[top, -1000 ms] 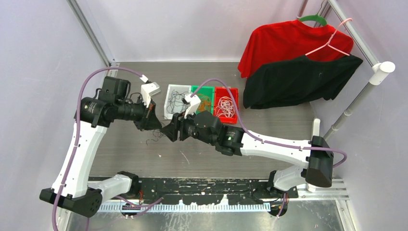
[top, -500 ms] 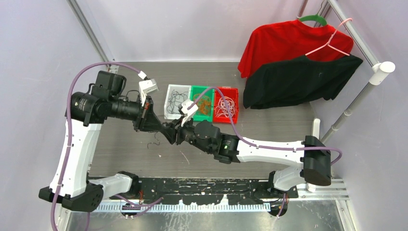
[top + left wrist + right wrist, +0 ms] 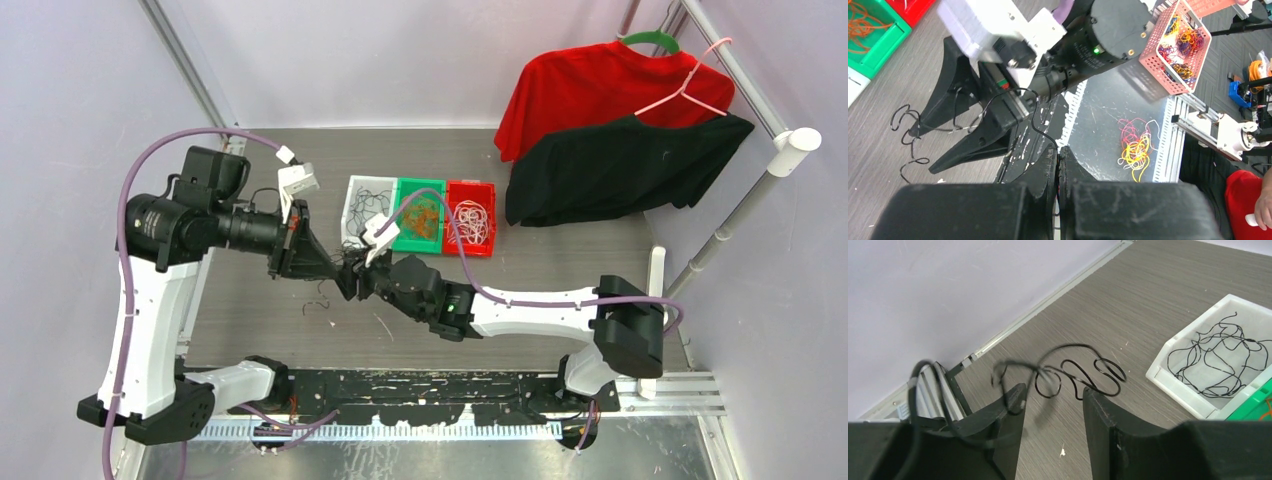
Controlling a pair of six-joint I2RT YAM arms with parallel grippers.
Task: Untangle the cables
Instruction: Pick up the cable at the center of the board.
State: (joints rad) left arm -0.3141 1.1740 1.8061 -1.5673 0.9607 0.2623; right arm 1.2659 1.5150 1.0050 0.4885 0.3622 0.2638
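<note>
The grey wood-grain desk (image 3: 560, 260) fills the enclosure. At its far right corner a red shirt (image 3: 590, 90) and a black shirt (image 3: 610, 175) hang on a rail. The two arms reach in from either side and meet mid-desk, just in front of three bins set side by side. The white bin (image 3: 372, 180) holds black cables, the green bin (image 3: 420, 182) orange ones and the red bin (image 3: 470, 184) white ones.

The left fingers (image 3: 1058, 157) are pressed fully together and pinch a black cable (image 3: 1073, 345) at their tips. From there the cable runs up and drapes across the right fingers (image 3: 348, 280). These stand apart with a clear gap and clamp nothing. Beyond them the cable's curls hang over the desk in front of the white bin, with more loose loops low by the desk surface.
</note>
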